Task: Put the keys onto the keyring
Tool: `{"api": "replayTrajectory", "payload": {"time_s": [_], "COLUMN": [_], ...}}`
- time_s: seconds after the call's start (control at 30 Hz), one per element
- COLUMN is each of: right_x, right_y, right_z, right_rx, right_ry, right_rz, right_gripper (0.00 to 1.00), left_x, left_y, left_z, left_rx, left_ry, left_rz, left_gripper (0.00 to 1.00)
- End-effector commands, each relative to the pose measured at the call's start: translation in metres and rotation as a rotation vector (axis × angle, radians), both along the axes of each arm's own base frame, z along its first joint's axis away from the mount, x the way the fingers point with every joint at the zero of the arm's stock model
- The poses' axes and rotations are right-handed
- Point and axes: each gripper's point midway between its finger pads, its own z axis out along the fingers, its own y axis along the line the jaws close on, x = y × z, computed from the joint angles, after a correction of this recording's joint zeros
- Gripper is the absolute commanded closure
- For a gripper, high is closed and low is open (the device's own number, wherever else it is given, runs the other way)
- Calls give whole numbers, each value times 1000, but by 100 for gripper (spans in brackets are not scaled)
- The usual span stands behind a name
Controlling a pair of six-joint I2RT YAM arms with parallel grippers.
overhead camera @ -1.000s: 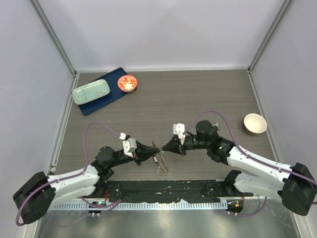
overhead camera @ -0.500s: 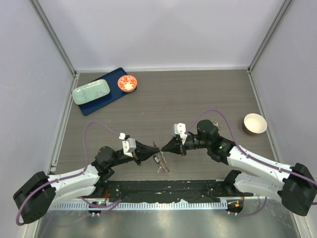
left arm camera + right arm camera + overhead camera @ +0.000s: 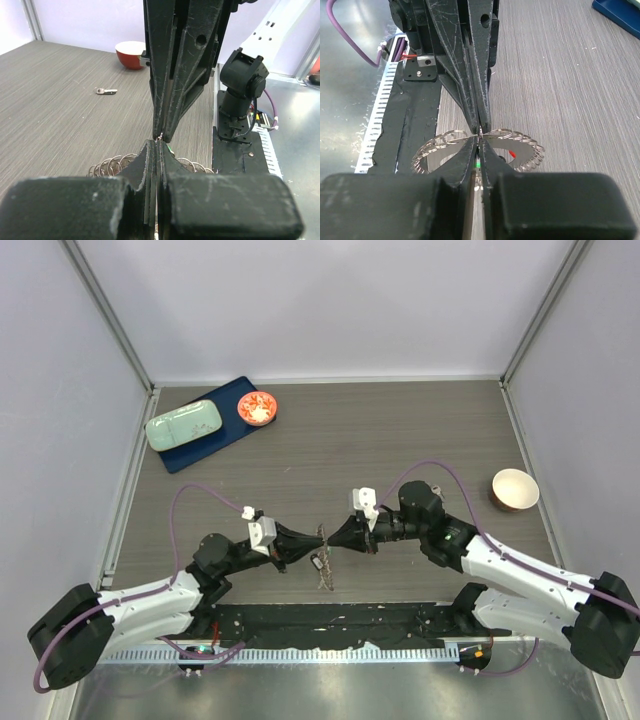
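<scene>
Keyring (image 3: 512,142) is held up in the air at the gripper tips, over the middle of the near tabletop (image 3: 400,430), just ahead of the arm bases. It is a grey ring fringed with small silvery loops. From above it shows only as a thin brownish-silver strip running through the spot where the two arms meet.

Keys: two coloured bits show against the ring. Red tag (image 3: 512,153) sits on its right part and green tag (image 3: 478,164) near its middle, half hidden by the fingers. Green also glints in the left wrist view (image 3: 170,148). Metal of the keys is too small to make out.

Left gripper (image 3: 321,537) reaches in from the left, fingers pressed flat together with no gap. Right gripper (image 3: 331,537) comes from the right, fingers drawn to a hairline slit. The tips of the two meet nose to nose at the ring, with a tiny silvery glint at the meeting point. Cannot tell what that glint is, nor whether either gripper pinches it.

Farther out there is a loose key (image 3: 106,91) flat on the tabletop. Beyond it on the right is a bowl (image 3: 514,489), red outside and pale inside.

Far left corner: blue tray (image 3: 225,435) carrying a pale green case (image 3: 184,425) and a small red dish (image 3: 258,407).
</scene>
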Motion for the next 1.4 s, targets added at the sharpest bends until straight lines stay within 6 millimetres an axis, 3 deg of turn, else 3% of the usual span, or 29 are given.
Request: {"api": "replayTrajectory", "payload": {"time_s": [0.0, 0.03, 0.13, 0.33, 0.53, 1.03, 1.17, 1.3, 1.37], "right_x": [-4, -3, -1, 6, 8, 13, 15, 17, 18], "right_y": [10, 10, 7, -4, -8, 1, 3, 3, 3], "right_z": [39, 41, 45, 38, 17, -5, -8, -4, -2], "right_rx": [90, 92, 87, 52, 9, 10, 10, 20, 21], "right_ry": [-41, -44, -44, -54, -17, 18, 16, 5, -3], "right_rz": [44, 38, 11, -60, -93, -93, -94, -100, -107], "right_gripper": [82, 72, 59, 55, 58, 67, 78, 95, 98], "left_x": [7, 7, 9, 11, 11, 13, 14, 13, 13], "left_y": [-1, 0, 4, 7, 6, 7, 7, 7, 6], "left_z": [36, 37, 35, 35, 36, 38, 38, 36, 36], "left_rx": [-88, -93, -97, -101, -102, -108, -108, -102, -100], "left_ry": [-62, -65, -62, -65, -64, -65, -62, -59, -58], "left_rz": [28, 32, 58, 74, 77, 89, 91, 86, 86], "left_gripper": [100, 100, 100, 100, 100, 100, 100, 100, 100]}}
